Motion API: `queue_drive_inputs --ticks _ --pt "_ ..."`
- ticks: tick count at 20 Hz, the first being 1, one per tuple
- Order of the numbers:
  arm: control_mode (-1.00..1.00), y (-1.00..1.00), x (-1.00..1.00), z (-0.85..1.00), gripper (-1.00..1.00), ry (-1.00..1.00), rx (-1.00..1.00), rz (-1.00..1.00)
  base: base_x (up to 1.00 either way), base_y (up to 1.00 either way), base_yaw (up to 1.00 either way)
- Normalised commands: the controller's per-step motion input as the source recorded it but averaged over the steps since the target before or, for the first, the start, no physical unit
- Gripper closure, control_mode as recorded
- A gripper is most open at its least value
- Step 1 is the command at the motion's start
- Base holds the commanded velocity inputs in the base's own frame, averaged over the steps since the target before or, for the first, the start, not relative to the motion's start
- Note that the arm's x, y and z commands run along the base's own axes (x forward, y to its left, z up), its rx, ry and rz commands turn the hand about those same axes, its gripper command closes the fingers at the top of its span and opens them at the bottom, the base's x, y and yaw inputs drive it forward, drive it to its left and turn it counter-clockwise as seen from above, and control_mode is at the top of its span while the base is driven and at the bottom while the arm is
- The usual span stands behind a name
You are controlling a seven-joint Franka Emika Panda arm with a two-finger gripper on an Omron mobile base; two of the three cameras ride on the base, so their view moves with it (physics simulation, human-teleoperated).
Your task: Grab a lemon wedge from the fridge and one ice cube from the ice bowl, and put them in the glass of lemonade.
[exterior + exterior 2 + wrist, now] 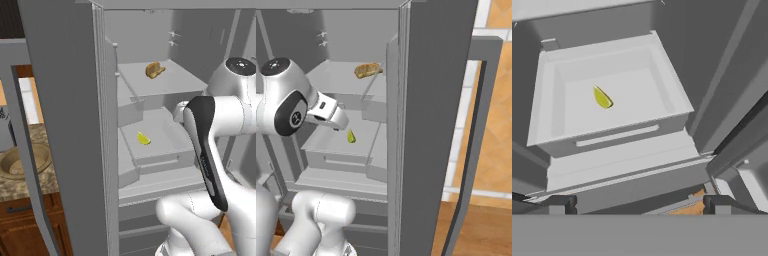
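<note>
one fridge [75, 125], one lemon wedge [144, 139], one bread lump [155, 70], one tan bowl [25, 160]

Matt grey steel fridge [70, 125] with smooth plastic-looking inner tray [547, 100]; glossy yellow lemon wedge [602, 97]; speckled stone counter [27, 182], brown wood cabinet [22, 227].

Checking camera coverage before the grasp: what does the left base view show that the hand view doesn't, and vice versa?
Left base view alone: the tan-brown bread-like lump on the upper fridge shelf, the robot arm, and past the open door a stone counter with a round sink basin.

Hand view alone: the two dark fingertips at its bottom, set wide apart, holding nothing.

Both: the lemon wedge lying in the shallow grey fridge tray, untouched.
</note>
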Motion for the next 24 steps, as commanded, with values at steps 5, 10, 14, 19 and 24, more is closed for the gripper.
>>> queue_drive_inputs --ticks 5,10,14,19,24 --pt "-1.00 0.01 0.36 0.00 -1.00 0.05 0.00 0.05 0.00 0.00 0.00" --pt "-1.00 0.07 0.38 -0.09 -1.00 0.07 -0.01 0.08 0.00 0.00 0.00" --pt "-1.00 0.29 0.23 -0.31 -1.00 0.03 -0.02 0.04 0.00 0.00 0.00" --pt "-1.00 0.21 0.30 -0.77 -1.00 0.14 0.00 0.01 0.00 0.00 0.00" --pt "-1.00 0.05 0.83 -0.75 -1.00 0.19 0.00 0.00 0.00 0.00 0.00"
